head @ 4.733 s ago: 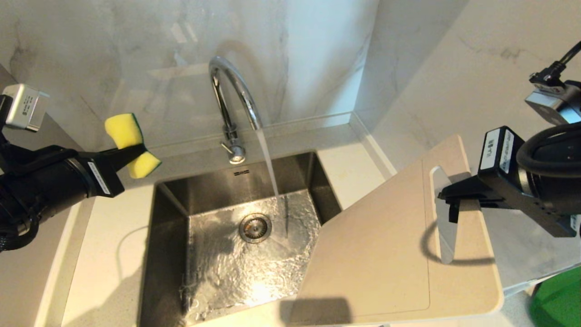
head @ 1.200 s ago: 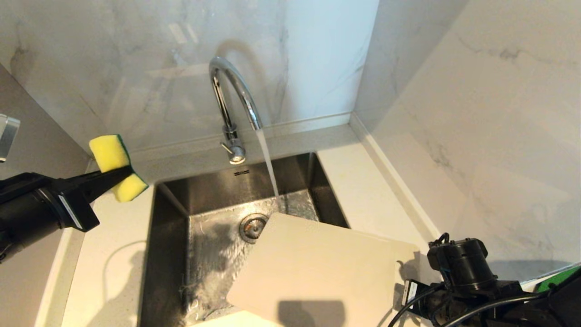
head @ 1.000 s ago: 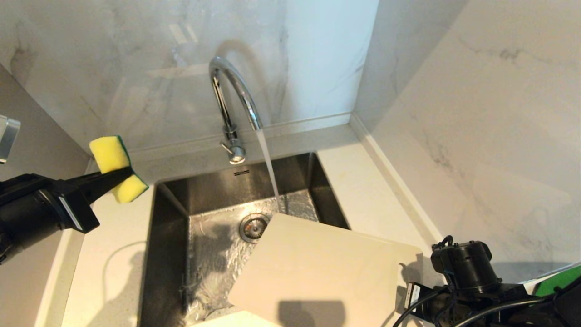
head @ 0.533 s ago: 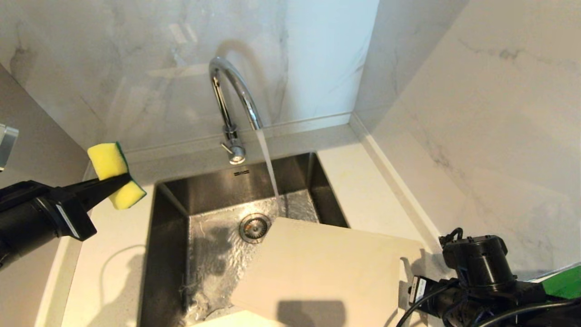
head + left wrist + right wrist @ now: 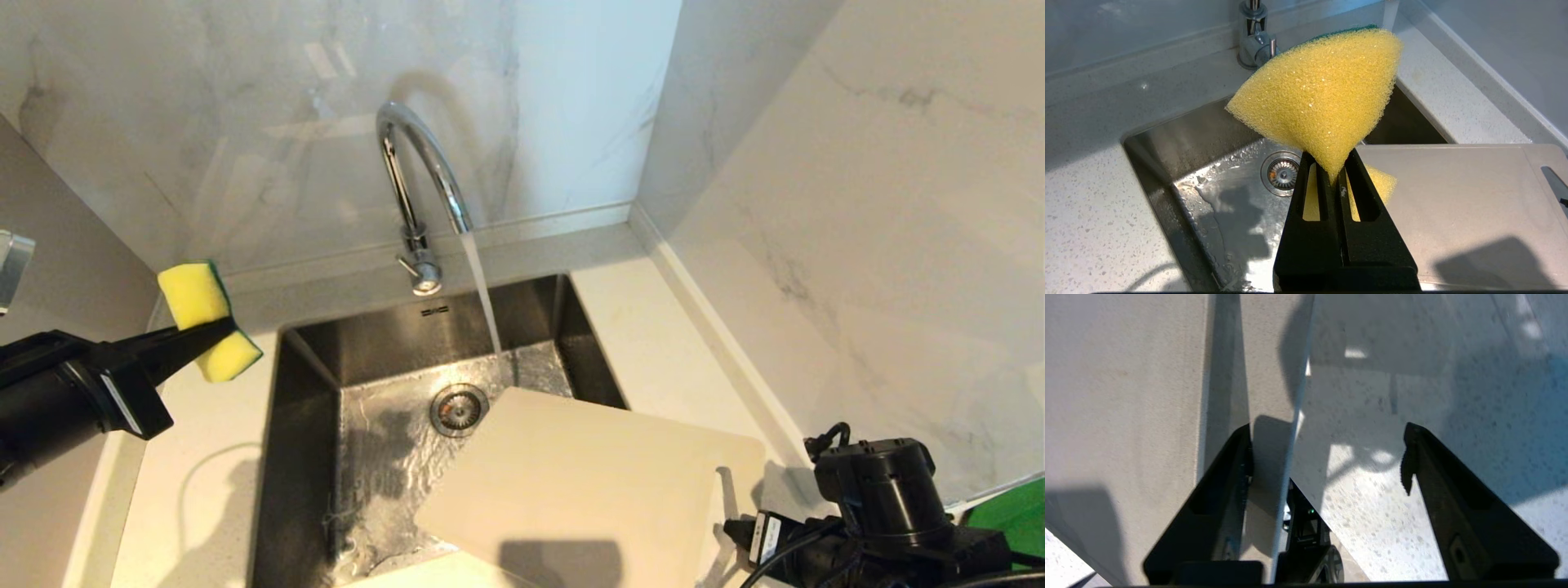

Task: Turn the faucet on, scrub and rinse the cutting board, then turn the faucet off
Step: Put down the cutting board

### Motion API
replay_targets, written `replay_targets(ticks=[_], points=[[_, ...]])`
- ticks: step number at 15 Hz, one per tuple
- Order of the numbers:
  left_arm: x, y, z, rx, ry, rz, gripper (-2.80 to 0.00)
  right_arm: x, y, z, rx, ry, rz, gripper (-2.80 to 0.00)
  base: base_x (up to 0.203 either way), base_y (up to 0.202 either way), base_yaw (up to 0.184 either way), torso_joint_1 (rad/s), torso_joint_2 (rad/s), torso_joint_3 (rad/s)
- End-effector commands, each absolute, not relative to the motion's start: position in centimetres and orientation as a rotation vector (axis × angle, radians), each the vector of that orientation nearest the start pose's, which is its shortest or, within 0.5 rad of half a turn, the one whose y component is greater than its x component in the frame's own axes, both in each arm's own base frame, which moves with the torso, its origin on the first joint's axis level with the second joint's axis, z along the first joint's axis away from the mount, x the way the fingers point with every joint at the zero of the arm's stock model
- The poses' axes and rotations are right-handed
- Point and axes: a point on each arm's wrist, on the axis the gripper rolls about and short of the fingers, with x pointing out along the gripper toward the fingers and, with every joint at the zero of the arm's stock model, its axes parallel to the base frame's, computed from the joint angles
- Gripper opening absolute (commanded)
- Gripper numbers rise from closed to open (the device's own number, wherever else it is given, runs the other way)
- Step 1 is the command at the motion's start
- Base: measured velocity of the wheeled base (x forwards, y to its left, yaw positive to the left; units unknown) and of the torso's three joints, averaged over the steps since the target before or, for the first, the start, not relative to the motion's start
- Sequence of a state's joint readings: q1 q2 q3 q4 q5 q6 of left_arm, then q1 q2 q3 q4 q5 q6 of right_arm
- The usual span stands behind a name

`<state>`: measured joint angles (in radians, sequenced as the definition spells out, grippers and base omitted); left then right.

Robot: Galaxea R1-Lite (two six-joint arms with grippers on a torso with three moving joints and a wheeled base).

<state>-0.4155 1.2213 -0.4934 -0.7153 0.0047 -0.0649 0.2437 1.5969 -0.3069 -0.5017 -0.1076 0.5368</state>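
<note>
Only the right wrist view shows the right gripper (image 5: 1327, 453) spread wide astride the cutting board's (image 5: 1126, 396) edge, while the left gripper (image 5: 1333, 171) pinches the sponge (image 5: 1323, 94).

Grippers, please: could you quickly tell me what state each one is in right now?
Left gripper: closed on the yellow sponge.
Right gripper: open, jaws apart astride the cutting board edge, not clamping it.

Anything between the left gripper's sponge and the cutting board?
Nothing visible. The left gripper holds the sponge over the counter left of the sink; only open basin separates it from the cutting board.
</note>
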Motion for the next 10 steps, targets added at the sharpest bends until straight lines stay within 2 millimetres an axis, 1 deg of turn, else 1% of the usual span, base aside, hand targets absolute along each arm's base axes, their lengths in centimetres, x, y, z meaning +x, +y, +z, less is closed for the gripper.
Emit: replay_targets(ticks=[1,6,8,10], points=[[16.5,-7.3,22.0,-0.062,0.027,-0.41,-2.8,18.4,3.8,7.8,0.382,0.792,-0.11,0.0,0.0,0.0,0.0,0.0,0.0,0.0],[16.5,-7.3,22.0,-0.062,0.028,-0.412,-2.8,16.4,0.7,8.6,0.444,0.723,-0.196,0.0,0.0,0.0,0.0,0.0,0.0,0.0],[16.5,-7.3,21.8,-0.061,0.033,-0.412,-2.8,16.0,-0.1,9.0,0.47,0.699,-0.214,0.0,0.0,0.0,0.0,0.0,0.0,0.0],[16.5,-7.3,21.6,-0.058,0.041,-0.416,-2.8,15.0,-0.1,8.6,0.489,0.727,-0.198,0.0,0.0,0.0,0.0,0.0,0.0,0.0]])
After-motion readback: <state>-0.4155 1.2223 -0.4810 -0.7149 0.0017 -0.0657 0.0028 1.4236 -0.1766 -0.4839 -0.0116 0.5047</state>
